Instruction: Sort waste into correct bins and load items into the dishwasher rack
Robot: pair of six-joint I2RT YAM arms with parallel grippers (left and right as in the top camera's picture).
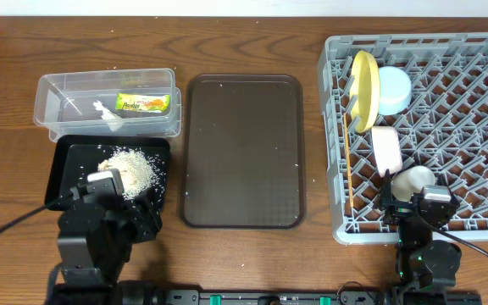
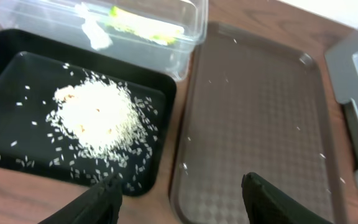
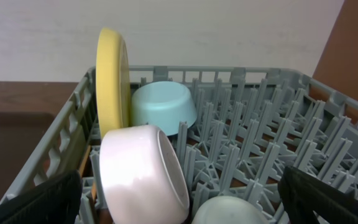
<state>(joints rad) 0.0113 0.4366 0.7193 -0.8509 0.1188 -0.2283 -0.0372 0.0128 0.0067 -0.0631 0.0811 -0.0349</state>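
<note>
Seemingly the sorting is nearly done. The rack (image 1: 473,127) holds the yellow plate (image 1: 363,89) on edge, facing the blue bowl (image 1: 394,89), then the white bowl (image 1: 385,148) and the cup (image 1: 413,180). The chopsticks (image 1: 346,169) lie lengthwise along its left wall. The brown tray (image 1: 242,152) carries only stray grains. The rice (image 1: 132,168) sits in the black tray (image 1: 74,169). The wrapper (image 1: 143,103) lies lengthwise in the clear tub (image 1: 58,97). The left gripper (image 2: 180,185) and the right gripper (image 3: 179,186) are both spread and empty. Only a final check seems needed.
</note>
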